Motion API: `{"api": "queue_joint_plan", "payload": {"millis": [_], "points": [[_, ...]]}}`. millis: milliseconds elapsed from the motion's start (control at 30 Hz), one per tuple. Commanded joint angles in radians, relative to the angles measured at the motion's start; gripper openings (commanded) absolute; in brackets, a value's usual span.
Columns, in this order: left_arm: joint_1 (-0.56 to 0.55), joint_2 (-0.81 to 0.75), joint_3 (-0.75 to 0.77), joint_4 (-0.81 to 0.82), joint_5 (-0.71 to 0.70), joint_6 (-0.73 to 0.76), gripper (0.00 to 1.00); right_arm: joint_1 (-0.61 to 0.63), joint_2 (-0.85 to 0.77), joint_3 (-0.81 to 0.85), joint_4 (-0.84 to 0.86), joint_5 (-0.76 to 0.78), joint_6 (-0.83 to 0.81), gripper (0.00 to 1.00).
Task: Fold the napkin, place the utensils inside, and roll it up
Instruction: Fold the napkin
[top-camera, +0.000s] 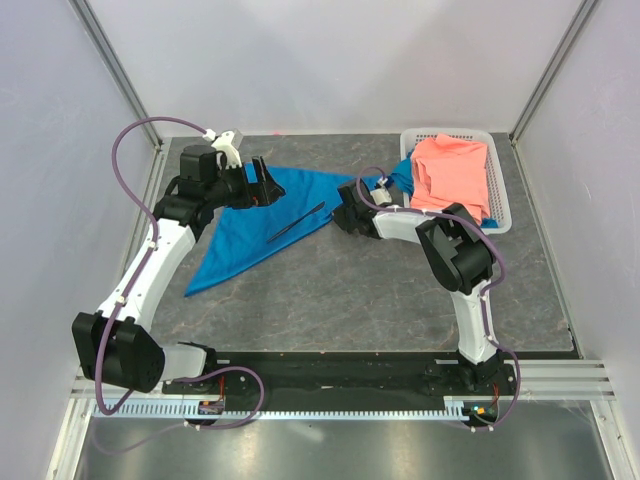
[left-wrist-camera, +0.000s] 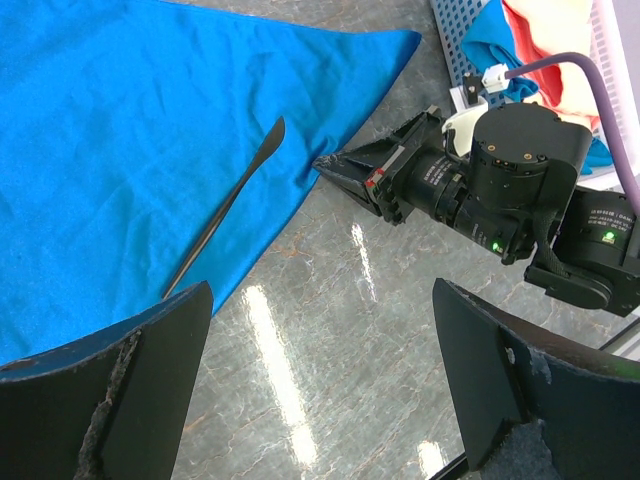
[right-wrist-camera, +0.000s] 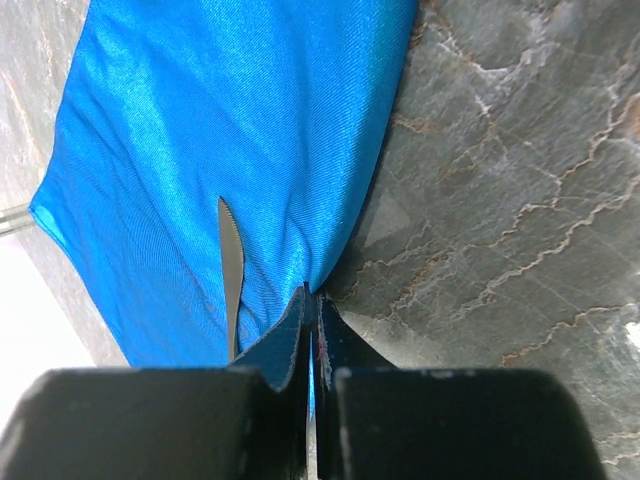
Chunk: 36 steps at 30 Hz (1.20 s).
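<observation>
Lattice basket holds pink cloth. Glossy blue napkin, triangular, bears a black knife. My right end effector pinches its edge; left end effector spread wide, empty.

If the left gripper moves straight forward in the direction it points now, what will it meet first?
Probably the right gripper, shut on the edge of the bright blue cloth napkin. The open left gripper points at it across the grey marbled table; height is unclear.

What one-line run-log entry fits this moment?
napkin: flat triangle | knife: lying on napkin | left jaws: open, holding nothing | right jaws: shut on napkin edge | roll: not begun
</observation>
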Motion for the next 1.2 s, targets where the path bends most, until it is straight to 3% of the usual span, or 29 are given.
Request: {"api": "queue_joint_plan", "payload": {"millis": [0, 633, 733, 767, 900, 1000, 1167], "points": [[0.002, -0.006, 0.001, 0.018, 0.019, 0.004, 0.98, 0.016, 0.008, -0.036, 0.012, -0.036, 0.007, 0.0], [0.002, -0.031, 0.0, 0.028, 0.039, -0.007, 0.98, 0.212, -0.106, -0.197, 0.049, 0.029, 0.144, 0.01], [0.003, -0.034, 0.0, 0.027, 0.042, -0.008, 0.98, 0.214, -0.189, -0.238, 0.044, 0.065, 0.124, 0.26], [0.003, -0.034, 0.0, 0.027, 0.043, -0.008, 0.98, 0.214, -0.215, -0.26, 0.038, 0.081, 0.104, 0.4], [0.003, -0.035, 0.0, 0.028, 0.045, -0.01, 0.98, 0.211, -0.388, -0.307, -0.011, 0.153, 0.03, 0.6], [0.003, -0.035, 0.001, 0.027, 0.05, -0.012, 0.98, 0.191, -0.485, -0.361, -0.063, 0.208, 0.02, 0.64], [0.003, -0.032, -0.002, 0.03, 0.057, -0.015, 0.98, 0.067, -0.567, -0.502, -0.039, 0.204, 0.03, 0.61]]}}
